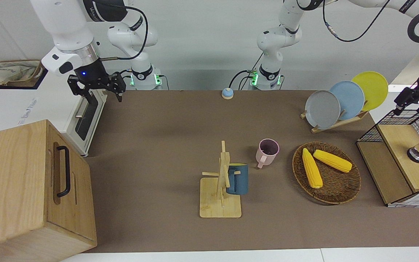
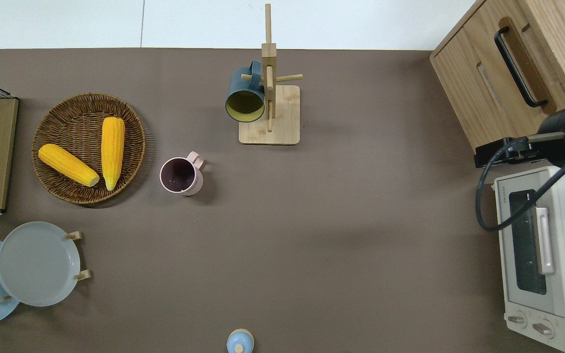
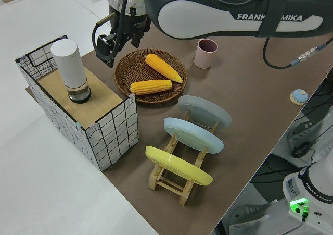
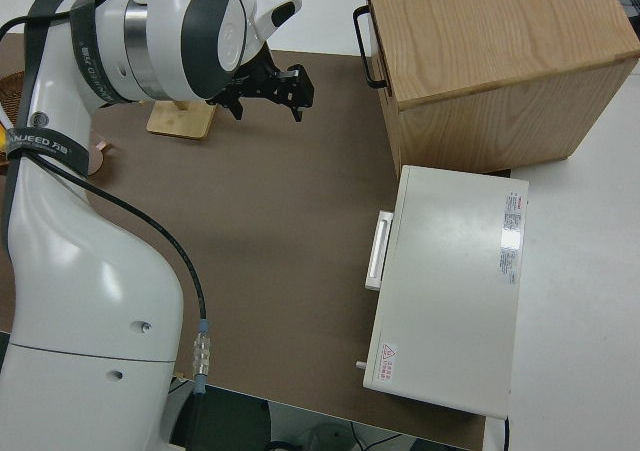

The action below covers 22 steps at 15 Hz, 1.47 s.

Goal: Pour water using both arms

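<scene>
Front view: the right gripper (image 1: 98,89) hangs in the air with its fingers spread wide and holding nothing, at the right arm's end of the worktop (image 1: 180,120), by the white toaster oven (image 1: 86,116). The right side view shows the same gripper (image 4: 268,89) with open fingers above the brown worktop surface. The left gripper (image 1: 413,98) is at the left arm's end, over the wire-sided shelf (image 1: 400,160); in the left side view its fingers (image 3: 104,47) are apart and empty, near the white cylindrical bottle (image 3: 71,71) that stands upright on the shelf's wooden top.

A pink mug (image 2: 182,175) stands upright on the worktop, between the wicker basket (image 2: 52,181) and the wooden mug tree (image 2: 269,98). A dark blue mug (image 2: 246,95) hangs on its side from a peg of the mug tree. Two ears of corn (image 2: 69,164) lie in the basket. Grey, blue and yellow plates (image 1: 322,109) stand tilted in a wooden rack nearer the robots than the basket. A small blue bell (image 1: 227,93) sits at the worktop edge nearest the robots. A wooden cabinet (image 1: 31,189) with a black handle stands beside the toaster oven, farther from the robots.
</scene>
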Tool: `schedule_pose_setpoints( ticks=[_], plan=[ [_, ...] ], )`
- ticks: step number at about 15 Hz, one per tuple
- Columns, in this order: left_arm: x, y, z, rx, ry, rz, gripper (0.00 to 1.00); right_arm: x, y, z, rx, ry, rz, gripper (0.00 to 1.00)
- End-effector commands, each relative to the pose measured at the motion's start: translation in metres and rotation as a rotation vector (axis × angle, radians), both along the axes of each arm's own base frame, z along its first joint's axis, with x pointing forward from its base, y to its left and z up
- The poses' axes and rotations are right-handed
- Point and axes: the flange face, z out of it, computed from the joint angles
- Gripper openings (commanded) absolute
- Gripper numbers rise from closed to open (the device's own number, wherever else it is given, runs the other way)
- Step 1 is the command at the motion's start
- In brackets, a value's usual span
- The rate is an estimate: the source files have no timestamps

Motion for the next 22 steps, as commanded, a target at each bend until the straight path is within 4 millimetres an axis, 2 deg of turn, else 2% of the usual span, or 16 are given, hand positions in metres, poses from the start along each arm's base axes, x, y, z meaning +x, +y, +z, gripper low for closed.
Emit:
schedule_pose_setpoints(
  ticks=[1, 5, 8, 10, 15, 18, 22],
  plan=[
    [-0.009, -0.044, 0.01, -0.009, 0.109, -0.001, 1.0, -0.003, 0.001, 0.004, 0.009, -0.001, 0.015, 0.985],
    [-0.006, -0.095, 0.012, -0.036, 0.169, 0.009, 1.0, -0.003, 0.001, 0.004, 0.009, -0.001, 0.015, 0.985],
    [-0.002, -0.144, 0.011, 0.004, 0.211, 0.002, 1.0, -0.003, 0.001, 0.004, 0.009, 0.001, 0.015, 0.985],
    [-0.001, -0.165, 0.009, -0.002, 0.229, -0.015, 1.0, -0.003, 0.001, 0.004, 0.009, 0.001, 0.015, 0.985],
    [-0.001, -0.207, 0.008, 0.012, 0.267, -0.092, 1.0, -0.003, 0.001, 0.004, 0.009, -0.001, 0.015, 0.983],
    [-0.005, -0.237, 0.021, 0.071, 0.252, -0.135, 1.0, -0.003, 0.001, 0.004, 0.009, 0.001, 0.015, 0.985],
    [-0.005, -0.251, 0.021, 0.082, 0.252, -0.128, 1.0, -0.003, 0.001, 0.004, 0.009, -0.001, 0.015, 0.985]
  ],
)
